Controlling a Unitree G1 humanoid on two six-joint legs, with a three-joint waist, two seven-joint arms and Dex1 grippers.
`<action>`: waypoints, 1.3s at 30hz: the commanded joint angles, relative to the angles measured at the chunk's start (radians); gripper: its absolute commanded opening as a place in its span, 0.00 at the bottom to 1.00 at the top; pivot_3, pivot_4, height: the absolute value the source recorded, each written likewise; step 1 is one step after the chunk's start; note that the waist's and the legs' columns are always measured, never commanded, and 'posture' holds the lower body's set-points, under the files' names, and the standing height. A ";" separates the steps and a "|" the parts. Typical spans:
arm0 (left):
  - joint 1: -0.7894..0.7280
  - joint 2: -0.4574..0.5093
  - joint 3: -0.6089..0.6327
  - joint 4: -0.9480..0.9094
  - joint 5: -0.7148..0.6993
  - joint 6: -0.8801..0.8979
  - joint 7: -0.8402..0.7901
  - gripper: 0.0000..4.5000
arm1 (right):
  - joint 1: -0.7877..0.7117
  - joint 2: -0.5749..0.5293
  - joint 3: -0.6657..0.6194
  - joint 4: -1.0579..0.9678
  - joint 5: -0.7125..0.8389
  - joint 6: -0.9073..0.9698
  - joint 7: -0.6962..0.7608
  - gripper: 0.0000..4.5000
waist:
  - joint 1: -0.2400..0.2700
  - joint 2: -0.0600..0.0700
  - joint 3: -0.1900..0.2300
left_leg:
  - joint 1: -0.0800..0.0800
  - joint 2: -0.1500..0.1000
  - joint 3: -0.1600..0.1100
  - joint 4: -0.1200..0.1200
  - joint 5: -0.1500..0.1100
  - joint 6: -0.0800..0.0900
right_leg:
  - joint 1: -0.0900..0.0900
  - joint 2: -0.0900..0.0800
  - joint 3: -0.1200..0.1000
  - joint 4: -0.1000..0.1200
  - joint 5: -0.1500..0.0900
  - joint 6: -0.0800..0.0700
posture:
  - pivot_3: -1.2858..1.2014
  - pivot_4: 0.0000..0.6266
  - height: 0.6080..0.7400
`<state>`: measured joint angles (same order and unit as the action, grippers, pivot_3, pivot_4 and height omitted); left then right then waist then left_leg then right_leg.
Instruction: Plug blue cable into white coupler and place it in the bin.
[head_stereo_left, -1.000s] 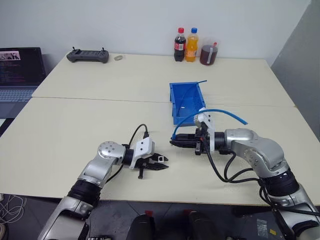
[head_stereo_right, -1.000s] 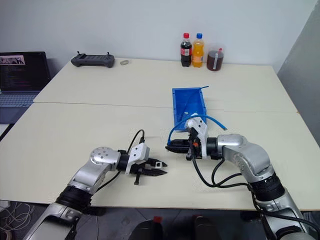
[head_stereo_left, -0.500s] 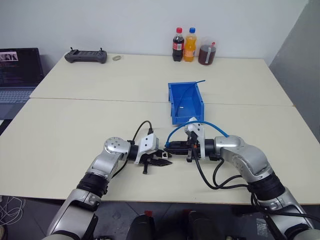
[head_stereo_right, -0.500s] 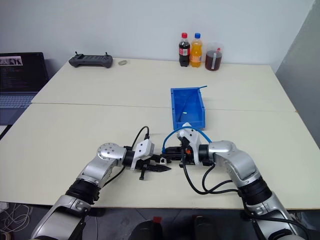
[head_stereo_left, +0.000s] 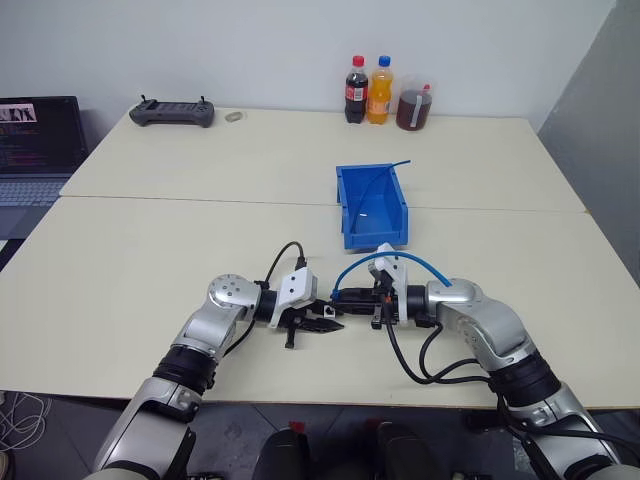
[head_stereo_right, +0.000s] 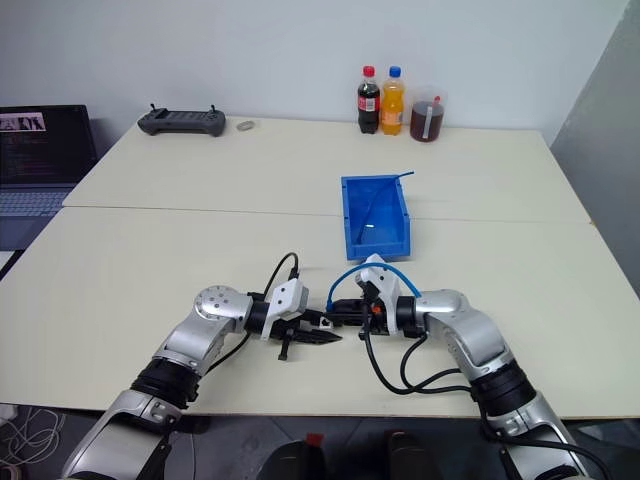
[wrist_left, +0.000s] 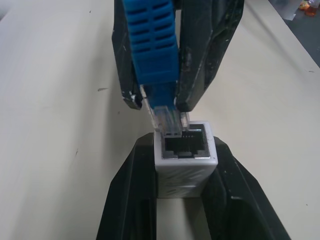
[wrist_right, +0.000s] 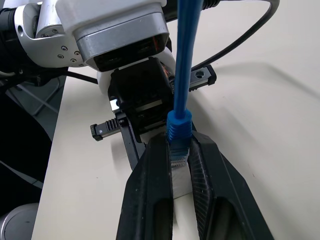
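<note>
Lowered and drawn left, right gripper (wrist_left: 165, 97) now pinches the blue cable (wrist_left: 151, 47) by its ribbed boot, clear plug tip touching the boxy white coupler (wrist_left: 184, 155) clamped in left gripper (wrist_left: 182, 200); bin (head_stereo_left: 372, 206) at twelve o'clock.

Bin (head_stereo_left: 373, 205) mid-table; bottles (head_stereo_left: 370, 90) far behind it; controller (head_stereo_left: 176, 111) far left; laptop (head_stereo_left: 38, 135) beyond table's left edge.

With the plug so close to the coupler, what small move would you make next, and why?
Probably ease the right tool forward while shifting slightly toward the socket's centre: the blue cable's clear plug sits at the edge of the white coupler, gripped by the left tool, not yet inserted.
</note>
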<state>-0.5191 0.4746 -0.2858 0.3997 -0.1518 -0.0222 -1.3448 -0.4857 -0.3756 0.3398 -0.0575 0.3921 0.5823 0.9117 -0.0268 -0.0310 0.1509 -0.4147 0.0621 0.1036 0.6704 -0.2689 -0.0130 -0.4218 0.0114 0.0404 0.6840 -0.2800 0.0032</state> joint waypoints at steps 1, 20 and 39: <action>-0.021 0.005 0.012 -0.008 -0.001 0.006 -0.003 0.18 | 0.010 -0.004 0.032 -0.009 -0.028 -0.028 0.036 0.05 | 0.000 0.000 0.000 | 0.000 0.000 0.000 0.000 0.000 0.000 | 0.000 0.000 0.000 0.000 0.000 0.000 | 0.52 0.24 1.00; -0.013 -0.002 0.013 -0.019 -0.004 0.013 0.011 0.18 | -0.013 0.037 0.052 0.103 -0.112 -0.135 0.058 0.05 | -0.001 0.000 0.000 | 0.001 0.000 -0.001 0.009 0.000 0.000 | 0.000 0.003 0.000 0.011 0.000 0.000 | 0.52 0.24 1.00; 0.000 0.004 0.014 -0.038 -0.005 0.017 0.021 0.18 | -0.010 0.018 0.101 0.145 -0.194 -0.216 0.107 0.05 | -0.002 0.000 -0.001 | 0.002 0.000 -0.001 0.009 0.000 0.000 | 0.000 0.003 0.000 0.013 0.000 0.000 | 0.52 0.24 1.00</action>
<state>-0.5161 0.4775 -0.2884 0.3973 -0.1468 -0.0060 -1.3259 -0.5140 -0.3595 0.4137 0.0570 0.2300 0.3513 1.0189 -0.0284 -0.0312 0.1501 -0.4128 0.0622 0.1025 0.6797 -0.2690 -0.0129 -0.4215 0.0142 0.0410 0.6970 -0.2804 0.0028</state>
